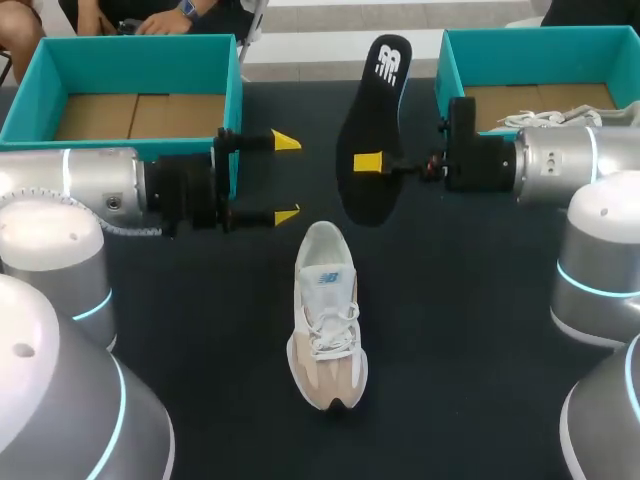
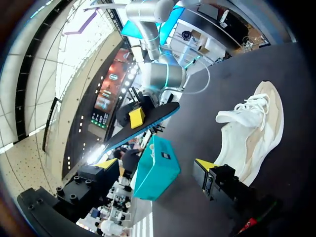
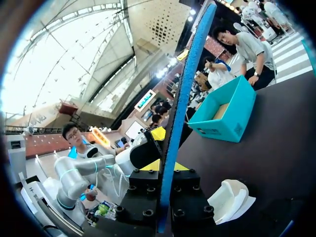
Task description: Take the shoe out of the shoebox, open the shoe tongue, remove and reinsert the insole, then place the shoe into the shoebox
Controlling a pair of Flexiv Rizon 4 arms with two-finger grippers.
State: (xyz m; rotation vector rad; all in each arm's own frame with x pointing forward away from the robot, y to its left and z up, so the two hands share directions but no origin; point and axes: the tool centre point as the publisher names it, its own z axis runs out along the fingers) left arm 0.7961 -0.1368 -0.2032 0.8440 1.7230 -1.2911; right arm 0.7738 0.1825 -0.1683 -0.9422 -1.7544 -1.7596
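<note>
A white and beige shoe [image 1: 327, 315] lies on the dark table, heel towards the boxes, with its tongue and laces loose. Above it, held roughly flat in the air, is the black insole [image 1: 370, 130], and my right gripper [image 1: 372, 163] is shut on its middle. In the right wrist view the insole's blue edge [image 3: 185, 108] runs up between the gripper [image 3: 168, 168] fingers, with the shoe [image 3: 229, 200] beside them. My left gripper [image 1: 286, 178] hangs open and empty just left of the insole. Its wrist view shows the gripper [image 2: 155, 165], the shoe [image 2: 252, 133] and the insole [image 2: 143, 126].
An open teal shoebox [image 1: 140, 60] stands at the back left, behind my left arm. A second teal box [image 1: 540, 45] at the back right holds another white shoe [image 1: 545, 118]. Bare table lies around the shoe.
</note>
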